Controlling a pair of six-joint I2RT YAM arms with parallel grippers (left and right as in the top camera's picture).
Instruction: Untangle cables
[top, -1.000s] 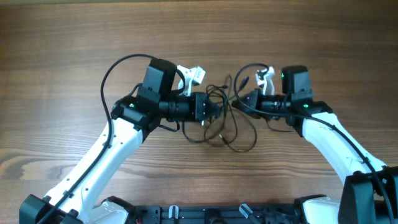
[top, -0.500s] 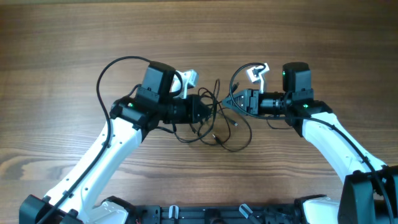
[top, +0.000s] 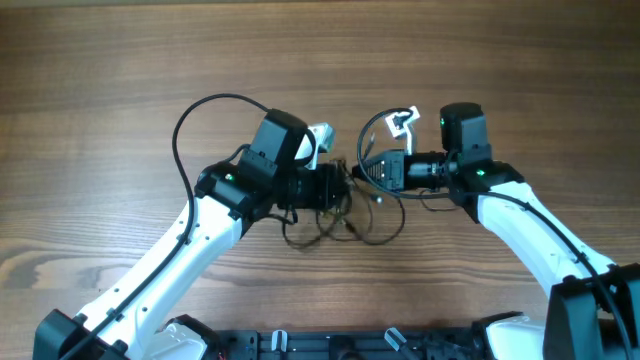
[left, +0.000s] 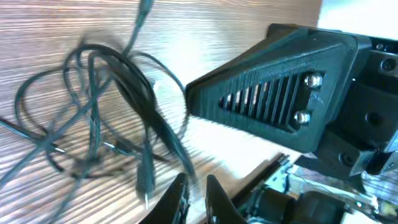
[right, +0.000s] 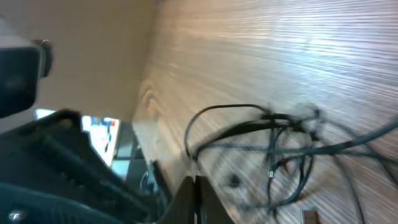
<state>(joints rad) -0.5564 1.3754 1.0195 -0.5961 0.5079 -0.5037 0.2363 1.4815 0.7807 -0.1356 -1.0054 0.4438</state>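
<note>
The cables (top: 365, 228) are thin dark wires bunched in loose loops above the wooden table between my two grippers. My left gripper (top: 345, 186) points right and is just opening on a strand at the bundle's left side. In the left wrist view its jaws (left: 196, 199) are nearly closed with a wire running into them, and the loops (left: 93, 118) hang blurred beyond. My right gripper (top: 372, 170) points left, close to the left one. In the right wrist view its jaws (right: 195, 199) are pressed together at the end of a cable loop (right: 273, 137).
The right arm's black ribbed housing (left: 280, 93) fills the right of the left wrist view, very near. The left arm's own thick black cable (top: 205, 110) arcs above it. A white clip (top: 403, 120) sits by the right wrist. The table (top: 100, 80) is wood.
The left arm has moved right and the right gripper left, so the two grippers are now closer together. The cable loops have drawn in and shifted beneath them.
</note>
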